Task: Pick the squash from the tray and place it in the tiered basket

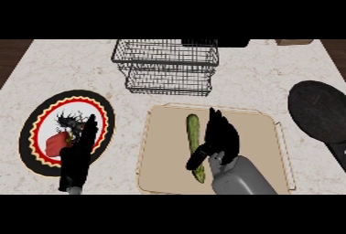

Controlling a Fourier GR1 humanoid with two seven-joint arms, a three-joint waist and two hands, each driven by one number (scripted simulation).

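The squash (194,146) — a long green one — lies lengthwise on the tan tray (256,132), left of the tray's middle. The right hand (219,137) sits just to its right, thumb curling across its lower half and fingers stretched along its side; the hold looks only part closed, not yet wrapped round. The likely trouble: a grip so near 1 end could let the long squash tip or swing once lifted, or roll away if the fingers close off-centre. The tiered basket (167,68) stands beyond the tray's far edge, and its wire rim could catch a drooping end. Left of the tray, the left hand (81,141) rests open over a patterned plate (40,132) holding something red. A dark pan (317,109) lies right of the tray, off the path on the surface.
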